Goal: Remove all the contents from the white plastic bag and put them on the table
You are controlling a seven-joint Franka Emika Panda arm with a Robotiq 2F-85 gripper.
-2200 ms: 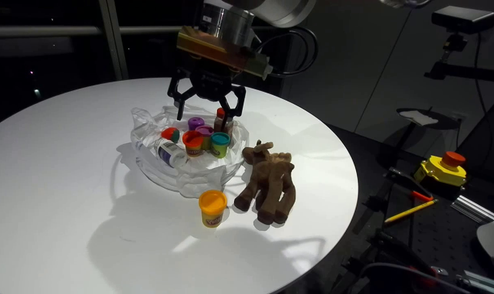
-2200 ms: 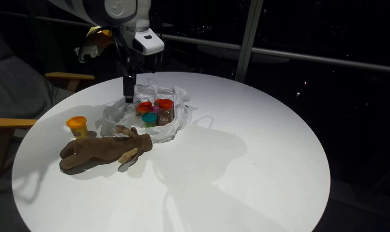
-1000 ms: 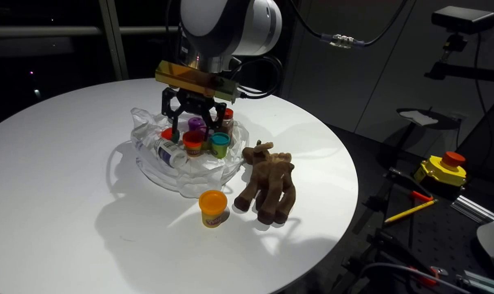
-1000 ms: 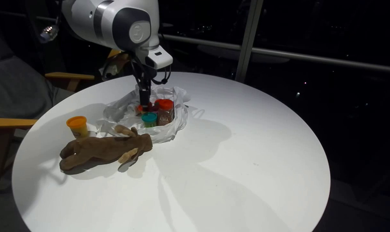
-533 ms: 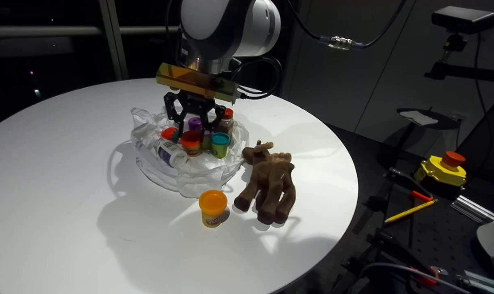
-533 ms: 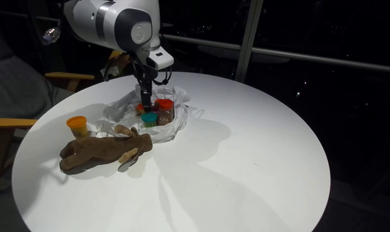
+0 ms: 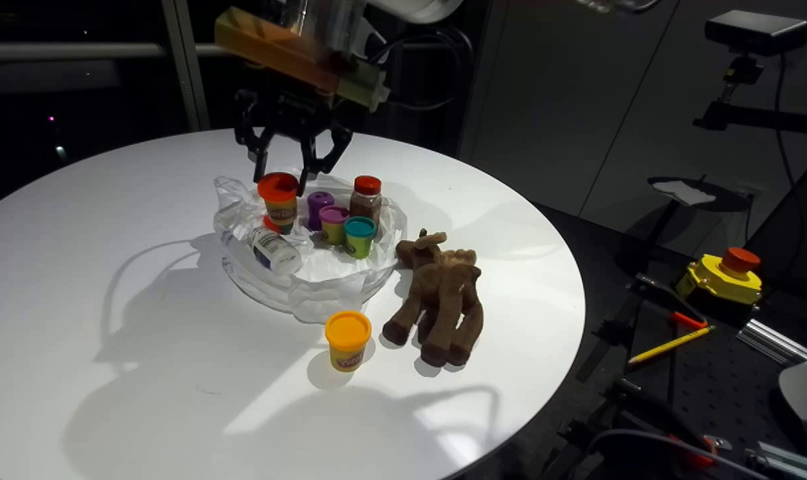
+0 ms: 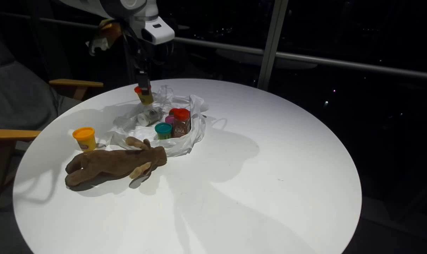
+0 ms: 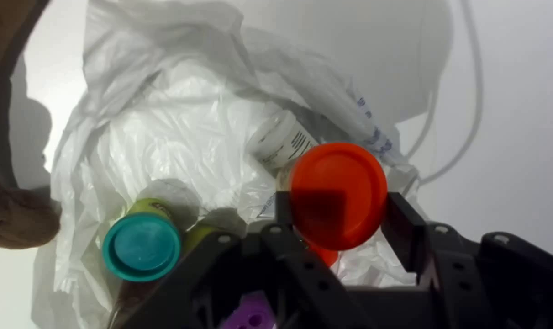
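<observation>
My gripper [image 7: 281, 181] is shut on a red-lidded tub [image 9: 340, 178], one finger on each side of its lid, held above the white plastic bag [image 7: 330, 297]. Inside the bag stand a teal-lidded tub [image 7: 359, 239], a purple-lidded tub [image 7: 334, 223], a purple item [image 7: 316, 208] and a red-capped jar [image 8: 181, 125]. A white bottle [image 8: 150, 116] lies on its side there. Behind the held tub, a small red and green thing [image 7: 270, 224] is partly hidden. The brown plush toy [image 8: 111, 162] and an orange-lidded tub [image 7: 348, 340] rest on the white table [image 8: 269, 197], outside the bag.
A chair with a wooden arm [image 8: 75, 83] stands by the table's edge in an exterior view. Beyond the table are a black bench with a yellow and red stop button [image 7: 723, 277] and a pencil [image 7: 671, 345]. A window rail [image 8: 340, 65] runs behind.
My gripper went down into the bag, narrowed onto the red-lidded tub and rose with it. The tub left its spot beside the teal-lidded one. The white bottle shifted slightly.
</observation>
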